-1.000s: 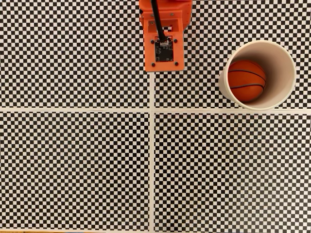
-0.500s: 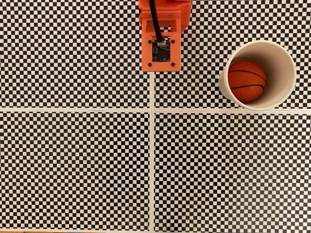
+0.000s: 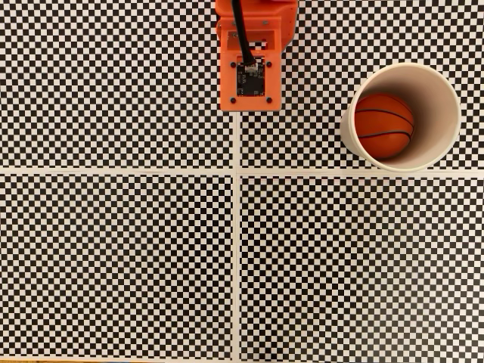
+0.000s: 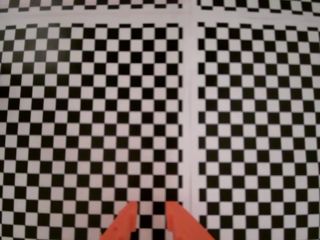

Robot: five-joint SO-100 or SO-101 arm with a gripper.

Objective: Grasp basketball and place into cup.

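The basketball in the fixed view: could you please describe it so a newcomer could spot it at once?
On the checkered table, look to the upper right for the cream paper cup. The basketball sits inside it, an orange ball with black curved seams. The other orange item, the arm at top centre, is boxy.

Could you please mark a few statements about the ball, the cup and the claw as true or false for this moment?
1. The basketball lies inside the cup. True.
2. The cup lies tipped on its side. False: it stands upright, mouth up.
3. The claw holds the basketball. False: nothing is between its tips.
4. The surface is a black-and-white checkerboard. True.
5. In the fixed view the cup is left of the arm. False: it is to the right.
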